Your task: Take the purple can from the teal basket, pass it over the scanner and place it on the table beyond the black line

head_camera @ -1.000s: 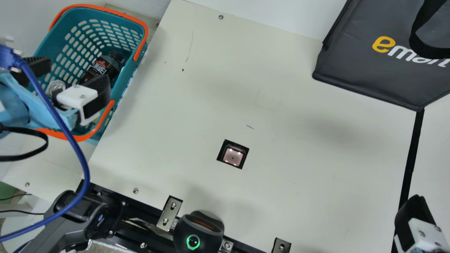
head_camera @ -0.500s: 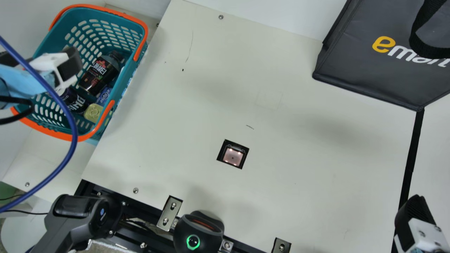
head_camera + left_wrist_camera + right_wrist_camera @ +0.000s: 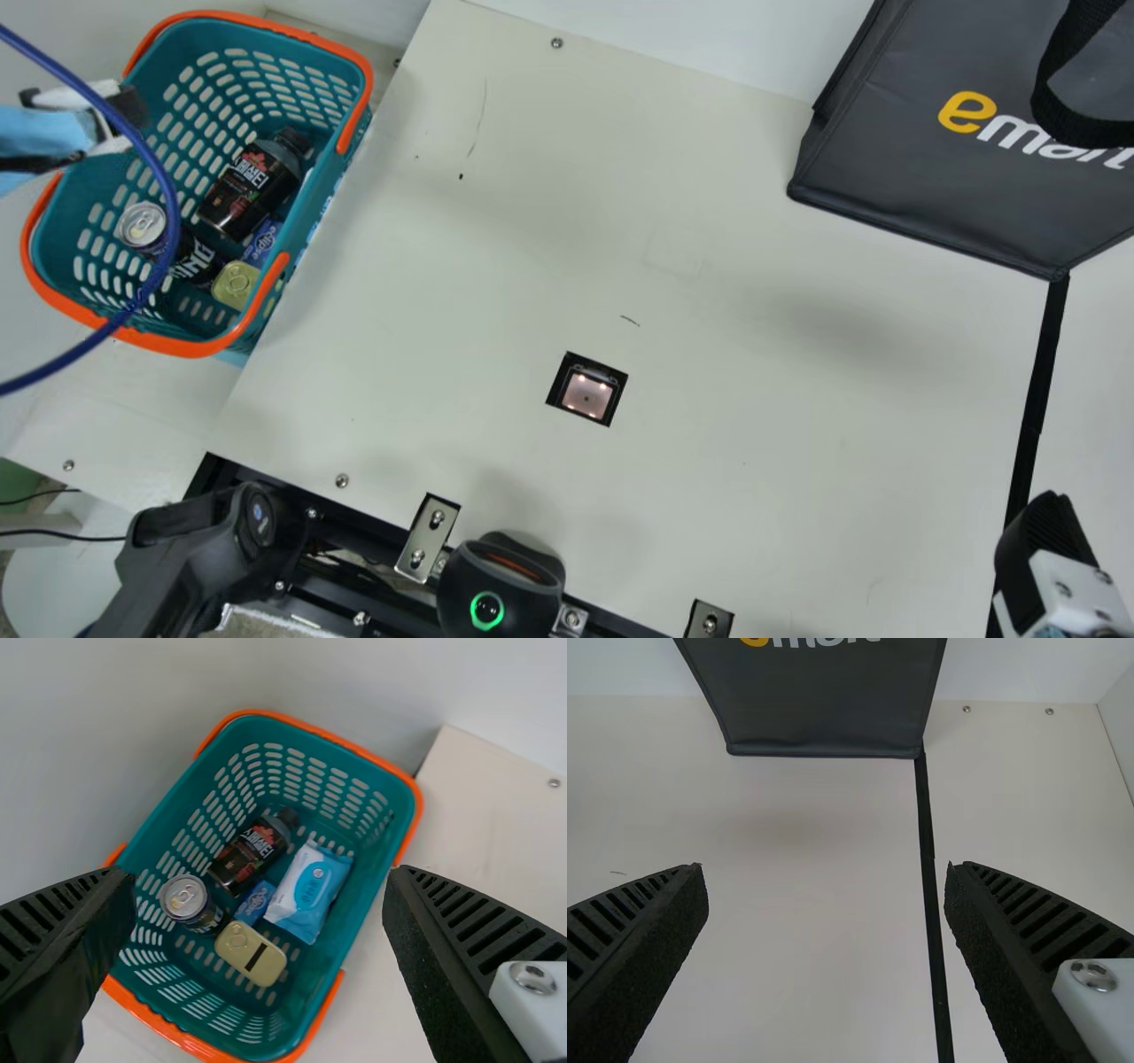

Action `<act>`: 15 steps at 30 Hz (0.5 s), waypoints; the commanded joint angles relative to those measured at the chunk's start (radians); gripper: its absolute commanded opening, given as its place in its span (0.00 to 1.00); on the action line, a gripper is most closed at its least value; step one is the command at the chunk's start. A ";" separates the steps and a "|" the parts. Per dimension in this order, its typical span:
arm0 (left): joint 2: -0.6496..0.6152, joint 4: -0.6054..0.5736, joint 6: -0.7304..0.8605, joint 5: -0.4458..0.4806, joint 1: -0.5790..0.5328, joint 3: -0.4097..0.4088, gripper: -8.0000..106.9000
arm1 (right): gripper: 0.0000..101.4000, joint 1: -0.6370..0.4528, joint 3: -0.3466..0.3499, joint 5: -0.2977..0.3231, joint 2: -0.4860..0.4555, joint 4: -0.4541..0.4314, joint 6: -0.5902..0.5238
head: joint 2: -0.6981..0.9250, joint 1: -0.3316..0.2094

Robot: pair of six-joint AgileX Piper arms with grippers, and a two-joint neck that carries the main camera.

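Note:
My left gripper [image 3: 124,111] is over the far-left rim of the teal basket [image 3: 328,213] in the main view. In the left wrist view, my left gripper [image 3: 261,948] stands wide open above the basket [image 3: 409,806], nothing between its fingers. The purple can [image 3: 151,229], silver top up, lies in the basket beside a dark bottle; the left wrist view shows the can [image 3: 190,902] too. At the lower right is my right gripper [image 3: 1050,567], and in the right wrist view my right gripper [image 3: 826,948] is open and empty above the table near the black line [image 3: 928,877]. The scanner window [image 3: 586,392] is set in the table.
Also in the basket are the dark bottle [image 3: 252,850], a white-blue packet [image 3: 310,890], a small blue box [image 3: 255,902] and a yellow tin [image 3: 251,953]. A dark bag [image 3: 966,142] stands at the back right. A blue cable [image 3: 164,186] hangs across the basket in the main view.
My left gripper has moved back from over the basket toward the main view's left edge, uncovering the can. The blue cable swung with it. My right arm has kept still.

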 commanded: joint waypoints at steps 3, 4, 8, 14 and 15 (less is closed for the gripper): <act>0.088 -0.034 0.132 -0.005 0.093 -0.014 0.85 | 0.94 0.000 0.000 0.000 0.000 0.000 0.000 | 0.002 -0.029; 0.106 -0.040 0.153 -0.006 0.105 -0.018 0.85 | 0.94 0.000 0.000 0.000 0.000 0.000 0.000 | 0.002 -0.029; 0.172 -0.048 0.216 -0.010 0.130 -0.031 0.85 | 0.94 0.000 0.000 0.000 0.000 0.000 0.000 | 0.002 -0.029; 0.252 -0.037 0.259 -0.019 0.112 -0.042 0.85 | 0.94 0.000 0.000 0.000 0.000 0.000 0.000 | 0.002 -0.029; 0.264 -0.035 0.261 -0.019 0.104 -0.044 0.85 | 0.94 0.000 0.000 0.000 0.000 0.000 0.000 | 0.002 -0.029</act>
